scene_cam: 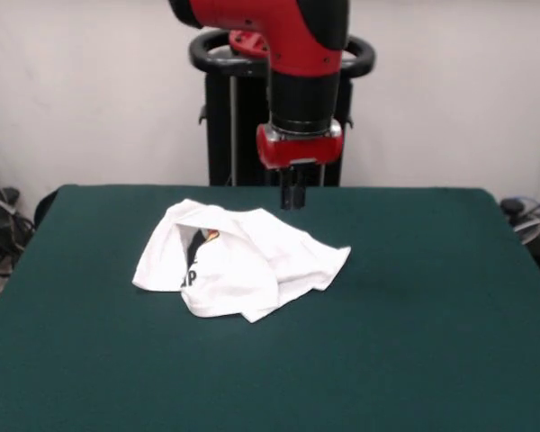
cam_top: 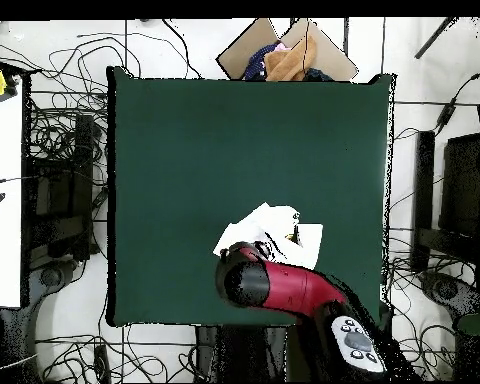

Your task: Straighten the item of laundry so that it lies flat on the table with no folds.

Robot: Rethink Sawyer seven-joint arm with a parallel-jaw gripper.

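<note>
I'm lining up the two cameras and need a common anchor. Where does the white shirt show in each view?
Front view: the shirt lies crumpled left of centre on the green table, just below the gripper.
Overhead view: the shirt sits in the table's lower half, right of centre, partly hidden by the red arm.
Shared landmark: the red arm, reaching to the shirt's edge in both.
</note>
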